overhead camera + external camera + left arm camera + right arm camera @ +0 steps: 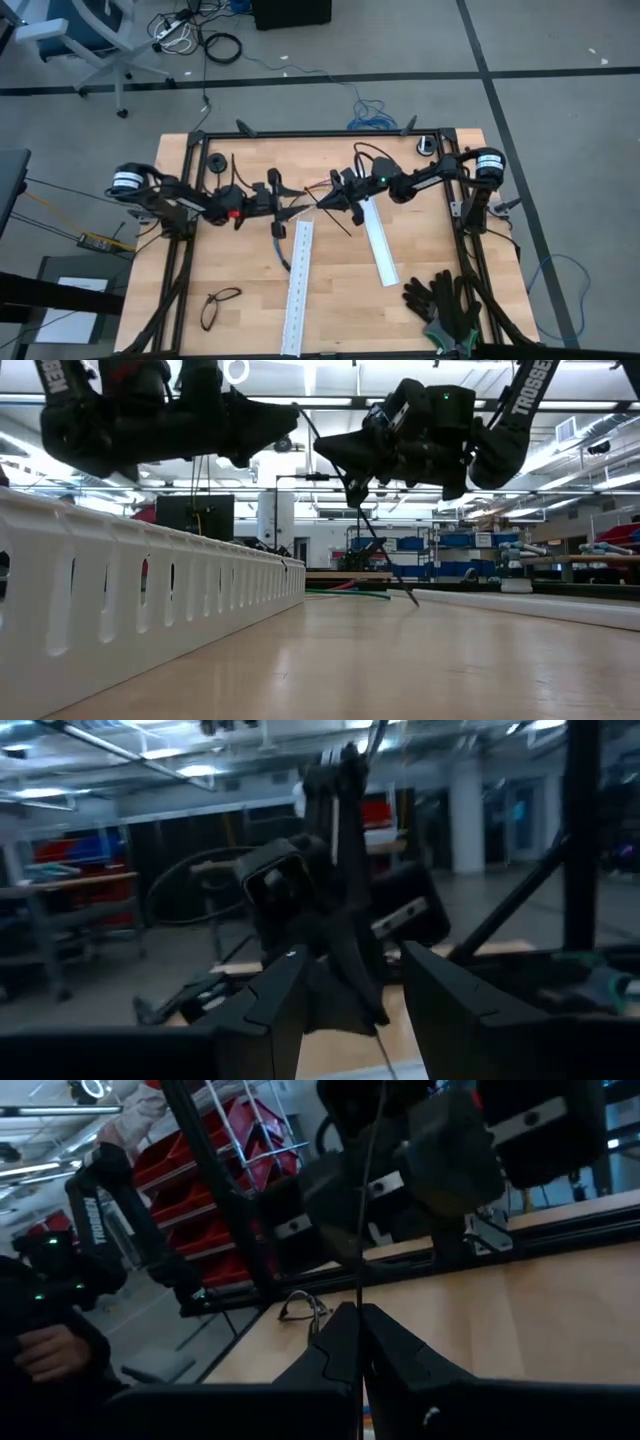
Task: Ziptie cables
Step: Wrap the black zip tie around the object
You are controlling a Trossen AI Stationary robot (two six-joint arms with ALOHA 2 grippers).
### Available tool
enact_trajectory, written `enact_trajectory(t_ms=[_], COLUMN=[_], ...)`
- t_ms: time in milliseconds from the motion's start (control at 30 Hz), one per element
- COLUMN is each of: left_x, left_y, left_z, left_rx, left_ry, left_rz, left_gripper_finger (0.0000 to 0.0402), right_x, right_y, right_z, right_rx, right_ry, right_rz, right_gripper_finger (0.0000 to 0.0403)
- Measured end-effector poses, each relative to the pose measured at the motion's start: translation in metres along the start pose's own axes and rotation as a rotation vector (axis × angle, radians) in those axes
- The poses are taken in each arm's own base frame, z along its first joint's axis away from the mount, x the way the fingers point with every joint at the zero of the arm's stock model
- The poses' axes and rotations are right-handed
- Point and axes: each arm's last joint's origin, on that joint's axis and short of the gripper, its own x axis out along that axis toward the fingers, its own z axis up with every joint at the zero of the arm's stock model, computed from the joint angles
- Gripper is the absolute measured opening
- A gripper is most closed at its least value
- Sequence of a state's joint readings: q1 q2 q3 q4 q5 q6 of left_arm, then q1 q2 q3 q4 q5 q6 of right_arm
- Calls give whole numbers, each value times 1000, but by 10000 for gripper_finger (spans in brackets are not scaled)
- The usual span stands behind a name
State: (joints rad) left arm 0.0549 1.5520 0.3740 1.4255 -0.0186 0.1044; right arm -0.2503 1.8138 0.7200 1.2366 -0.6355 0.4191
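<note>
Holds a thin black plastic zip tie [342, 224] pinched in the closed right gripper [325, 201], aloft, tail slanting to the light wooden table [250, 300], probably to pass it across. Faces it with the left gripper [288, 203], fingers apart, empty. Leaves the loose bundle of thin coloured cables [281, 245] untied on the table, under the left gripper, beside the long white perforated plastic rail [300, 285].

Bright overhead light, blurry wrist views

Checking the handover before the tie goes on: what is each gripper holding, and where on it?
The right gripper is shut on a thin black zip tie, pinched near its upper end, its tip hanging toward the table. The left gripper is open, holding nothing.
</note>
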Motion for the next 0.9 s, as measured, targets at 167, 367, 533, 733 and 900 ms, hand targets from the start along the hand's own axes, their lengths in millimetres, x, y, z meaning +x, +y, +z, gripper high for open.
enact_trajectory(t_ms=[167, 367, 533, 733, 900], left_x=[6, 27, 37, 38, 37], left_y=[17, 30, 44, 55, 57], left_z=[-8, -13, -17, -15, -15], left_rx=[-55, -73, -100, -112, -135], left_ry=[-35, -45, -47, -55, -44], left_rz=[-81, -214, -252, -277, -298], left_gripper_finger=[135, 127, 106, 83, 74], right_x=[-4, -10, -11, -12, -12], right_y=[-4, -11, -12, -12, -12], right_z=[2, 5, 6, 5, 5], right_rx=[0, 1, 15, 16, 16], right_ry=[9, 16, 22, 29, 29], right_rz=[17, 24, 38, 52, 53], right_gripper_finger=[0, 0, 0, 0, 0])
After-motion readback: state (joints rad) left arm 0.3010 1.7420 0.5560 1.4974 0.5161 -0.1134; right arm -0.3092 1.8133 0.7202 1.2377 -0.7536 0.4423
